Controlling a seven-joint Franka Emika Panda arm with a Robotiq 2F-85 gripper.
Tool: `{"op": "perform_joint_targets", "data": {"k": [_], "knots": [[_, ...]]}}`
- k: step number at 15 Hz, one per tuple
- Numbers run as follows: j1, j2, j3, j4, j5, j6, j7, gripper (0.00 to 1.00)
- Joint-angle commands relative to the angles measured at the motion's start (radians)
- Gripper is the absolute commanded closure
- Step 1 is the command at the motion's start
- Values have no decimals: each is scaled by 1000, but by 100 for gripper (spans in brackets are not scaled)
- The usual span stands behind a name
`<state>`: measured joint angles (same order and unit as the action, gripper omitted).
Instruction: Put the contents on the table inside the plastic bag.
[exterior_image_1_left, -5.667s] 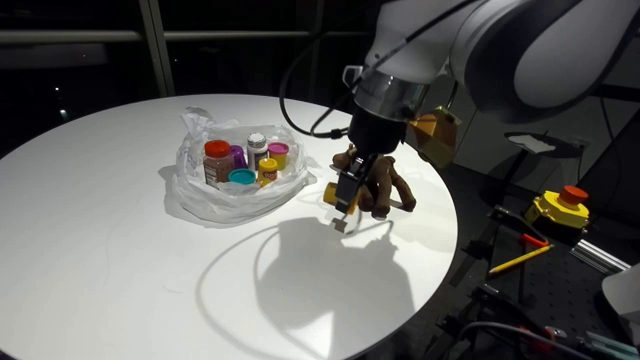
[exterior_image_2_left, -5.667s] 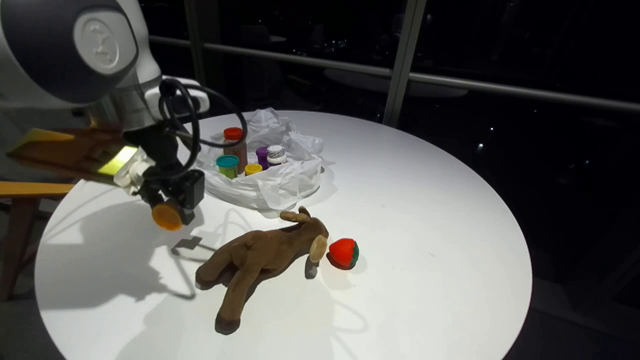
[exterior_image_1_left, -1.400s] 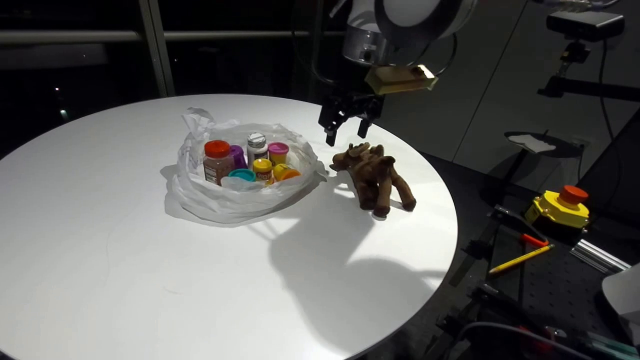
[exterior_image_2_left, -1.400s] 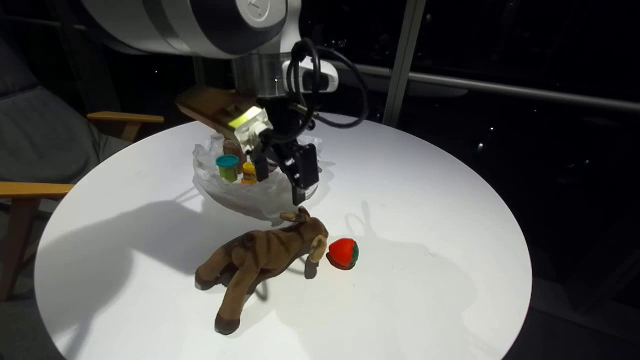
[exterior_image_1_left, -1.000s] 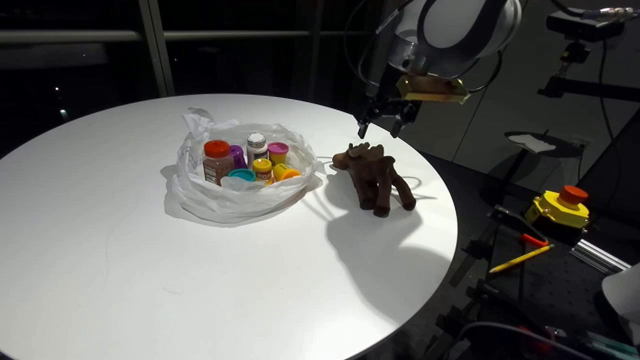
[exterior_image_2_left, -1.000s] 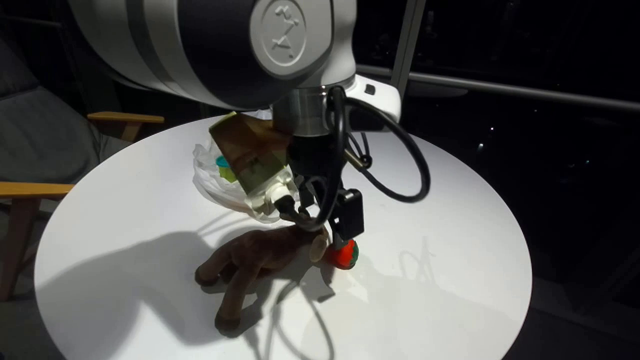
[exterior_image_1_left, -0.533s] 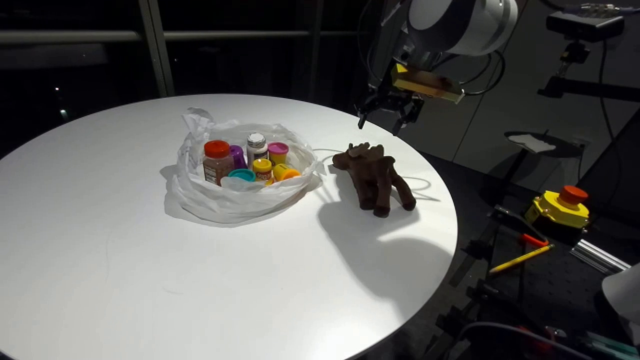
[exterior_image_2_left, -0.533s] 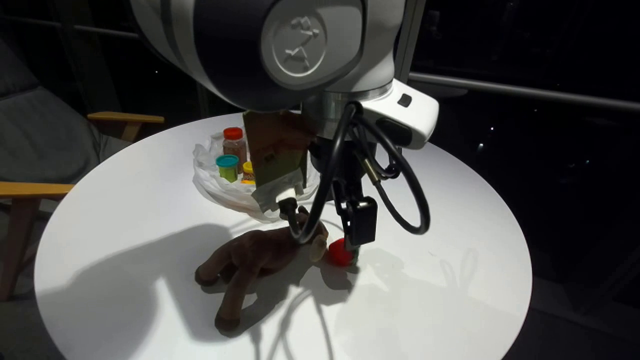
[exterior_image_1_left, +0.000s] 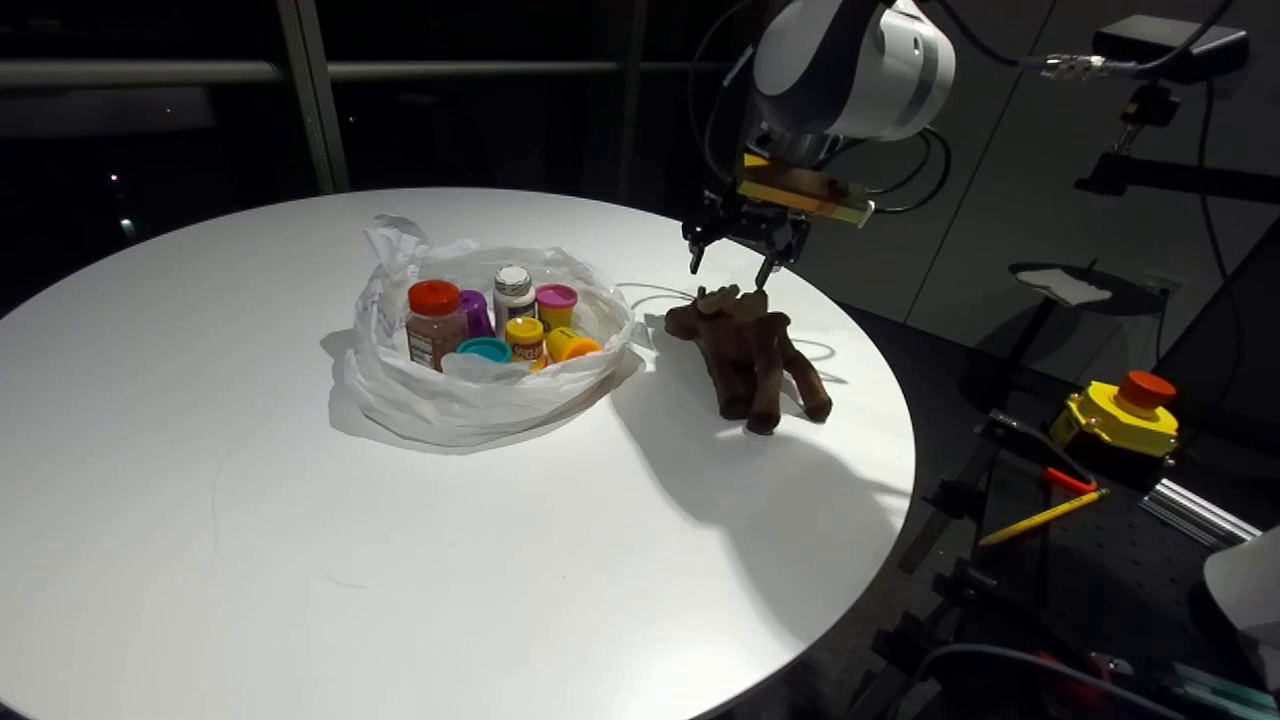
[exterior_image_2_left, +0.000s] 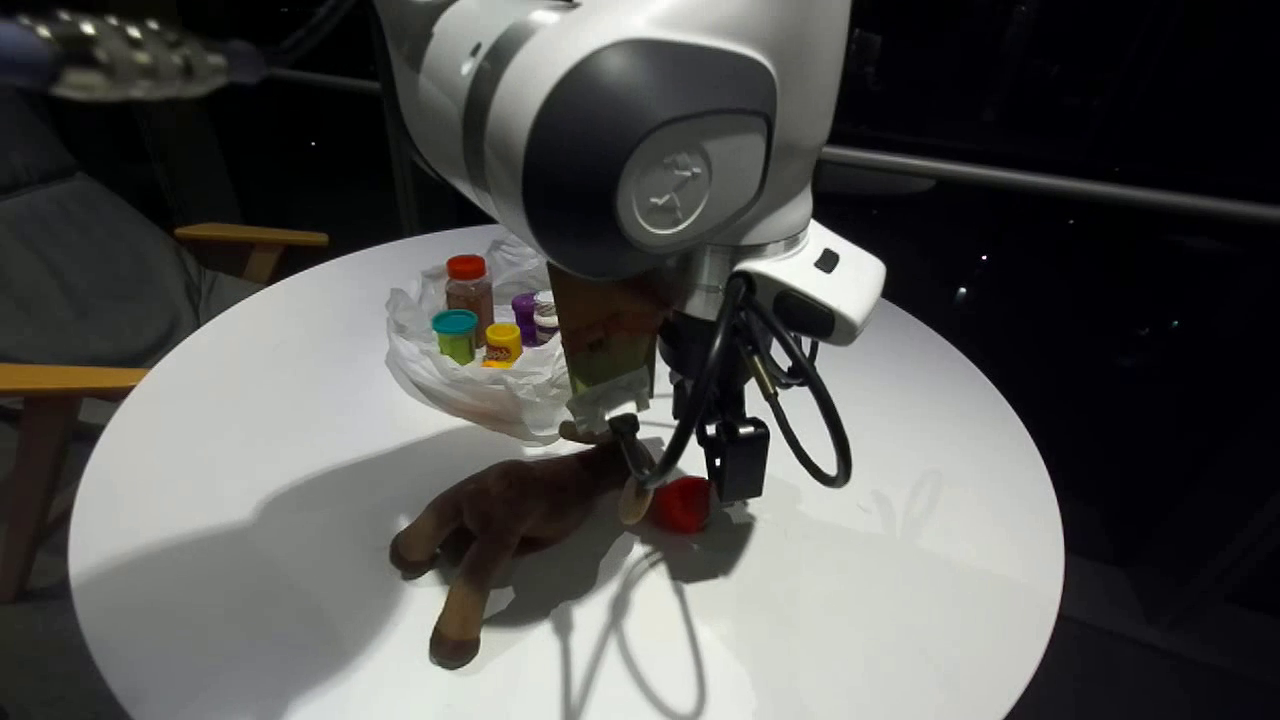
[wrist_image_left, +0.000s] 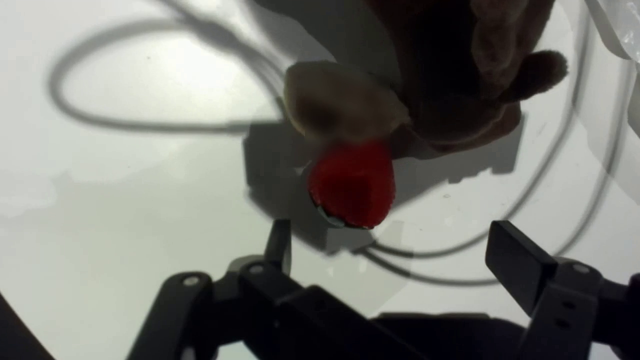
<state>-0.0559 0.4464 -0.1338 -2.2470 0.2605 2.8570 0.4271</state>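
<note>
In an exterior view, the plastic bag (exterior_image_1_left: 470, 415) sits on the white desk (exterior_image_1_left: 330, 560), holding a red-lidded jar (exterior_image_1_left: 436, 337) and small colourful containers (exterior_image_1_left: 525, 341), a yellow tub (exterior_image_1_left: 563, 343) tilted among them. The brown plush animal (exterior_image_1_left: 745, 340) lies just outside the bag. In an exterior view, a red rounded object (exterior_image_2_left: 682, 507) rests on the desk just beside the plush animal's head. In the wrist view, the tool (wrist_image_left: 390, 230) is released, its jaws spread wide, with the red object ahead of their gap
</note>
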Motion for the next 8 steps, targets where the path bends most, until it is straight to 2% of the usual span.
{"op": "perform_joint_targets", "data": {"k": [1,5,6,8], "knots": [[-3,68,-8,80,12,-52,13,0],[-3,111,-13,117,10,-99,22,1],[-1,117,-16,122,9,-103,26,24],[-9,123,-12,131,16,-118,23,30]]}}
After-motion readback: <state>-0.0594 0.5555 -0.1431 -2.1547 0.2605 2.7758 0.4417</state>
